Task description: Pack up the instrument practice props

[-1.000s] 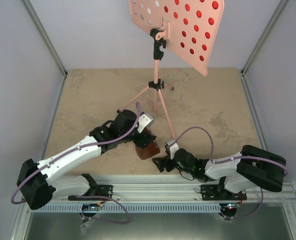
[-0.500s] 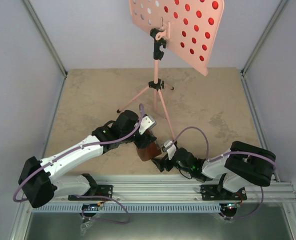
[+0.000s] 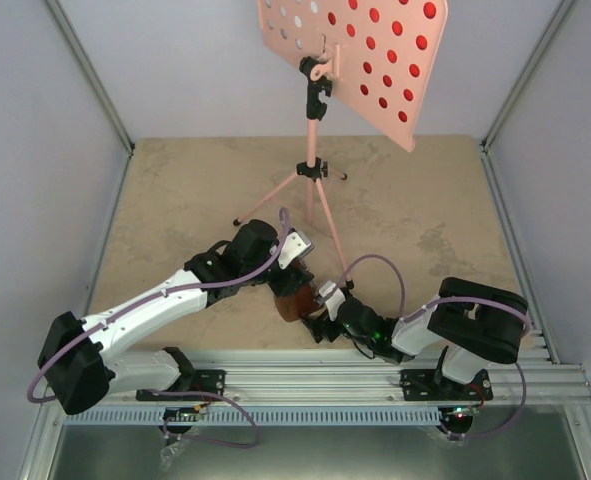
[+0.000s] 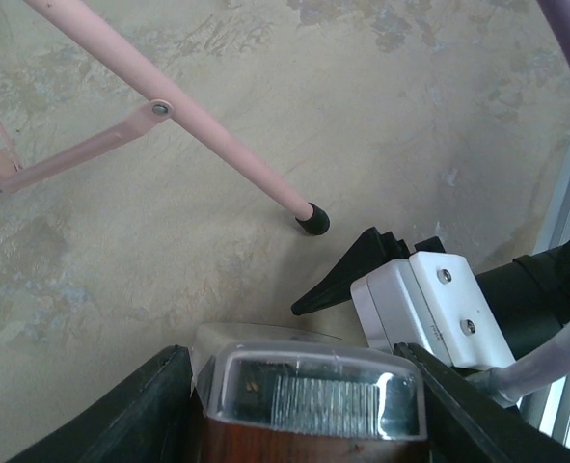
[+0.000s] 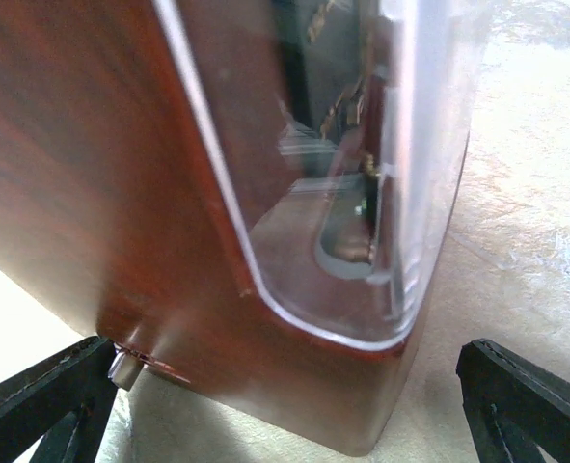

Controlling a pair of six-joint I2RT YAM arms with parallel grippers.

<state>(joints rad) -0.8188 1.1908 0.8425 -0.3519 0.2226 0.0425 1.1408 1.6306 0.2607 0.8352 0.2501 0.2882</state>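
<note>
From the top external camera, the pink music stand (image 3: 315, 150) stood at 12 o'clock on the mottled sandy table (image 3: 175, 180). Its tripod legs were spread and its joints black. Its hole-dotted desk (image 3: 325, 45) was tilted, and a red sheet (image 3: 429, 11) showed through the holes at 3 o'clock. The holes at 9 o'clock looked pale, and nothing could be told of what lay behind them. The small brown metronome (image 3: 296, 303) was at 6 o'clock, close to the near rail and just beside one stand foot. The left gripper (image 3: 293, 272) reached it from 10 o'clock and pinched its upper part. The right gripper (image 3: 315, 318) lay low at its 4 o'clock, just beside it. In the left wrist view, the metronome's top filled 6 o'clock: a clear rounded cover over a ribbed silver plate, with dark red-brown wood below. A black finger (image 4: 159, 410) pressed each side of it. A pink leg ended in a black cap (image 4: 312, 222) near the centre, and the other arm's white block was at 3 o'clock. In the right wrist view, the metronome loomed close and tilted, with glossy wood grain, a clear front cover over metal works, and a small silver knob at 8 o'clock. The right fingers (image 5: 526, 405) were spread wide at 4 and 8 o'clock, the left one right up against the wood.
</note>
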